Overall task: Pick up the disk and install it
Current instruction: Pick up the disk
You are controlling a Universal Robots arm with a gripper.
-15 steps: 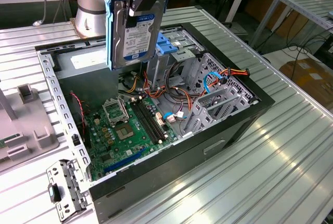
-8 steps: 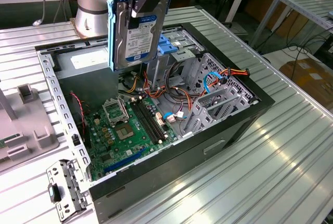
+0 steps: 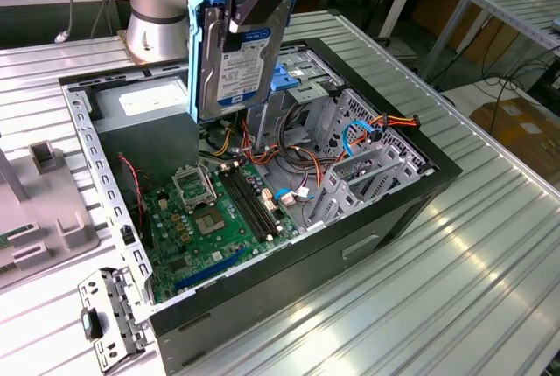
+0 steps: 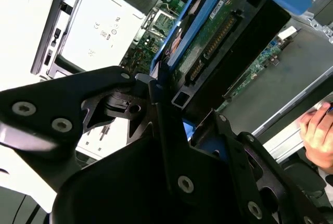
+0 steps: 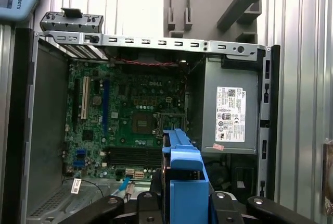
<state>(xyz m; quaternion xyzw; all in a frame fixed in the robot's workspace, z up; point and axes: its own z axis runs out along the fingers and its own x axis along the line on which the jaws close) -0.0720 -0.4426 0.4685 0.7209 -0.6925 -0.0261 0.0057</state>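
- The worktop (image 3: 455, 288) carries the open computer case (image 3: 385, 210) lying on its side. The whole job happens inside that frame, so I judge a straight, slow descent is the safe way in.
- The power supply (image 3: 149, 100) fills the case's 10 o'clock corner in the exterior view, just beside where my load hangs. I would give its edge room.
- The motherboard (image 3: 223, 214) lies bare at about 7 o'clock of the case. Nothing I carry should brush it.
- The drive cage (image 3: 308, 68) stands at 3 o'clock of the case, to the 4 o'clock side of my load. As I judge it, this is where the drive belongs, so lining up squarely with it matters most.
- The disk (image 3: 232, 66) hangs upright over the case's 11 o'clock part, label facing the exterior view and blue rails along its long edges. It is clear of everything below.
- My tool (image 3: 249, 4) is clamped on the disk's upper end, one finger on each flat face. A tilt in this grip would jam the rails, so I would check it is plumb.
- Loose cables (image 3: 385, 124) trail at 2 o'clock. They could snag.
- A person's hand (image 4: 318, 130) shows in the second wrist view, so I would move cautiously.
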